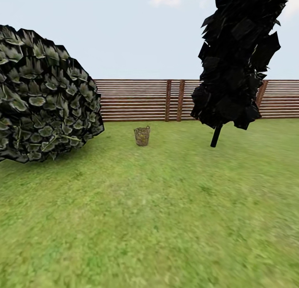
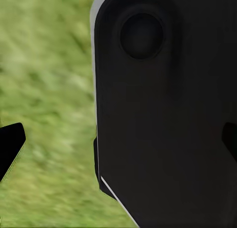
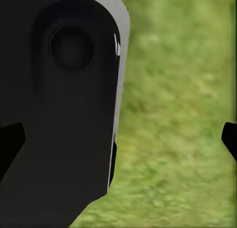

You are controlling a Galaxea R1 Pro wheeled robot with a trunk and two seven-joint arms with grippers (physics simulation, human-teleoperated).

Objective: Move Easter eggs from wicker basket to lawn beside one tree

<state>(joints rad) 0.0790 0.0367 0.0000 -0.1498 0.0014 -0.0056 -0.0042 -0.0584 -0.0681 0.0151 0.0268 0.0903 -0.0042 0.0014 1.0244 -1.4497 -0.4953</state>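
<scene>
Standing on the lawn (image 1: 166, 221), wicker basket (image 1: 142, 136) near fence (image 1: 137, 99); both claws spread open, holding nothing

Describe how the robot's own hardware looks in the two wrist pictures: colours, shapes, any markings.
In the left wrist view, a large matte black rounded panel carries a round recess and a thin light grey rim; a black fingertip pokes in at each side. The right wrist view mirrors it: the same black body, round recess, grey rim, black fingertips. No cables or markings are visible.
</scene>
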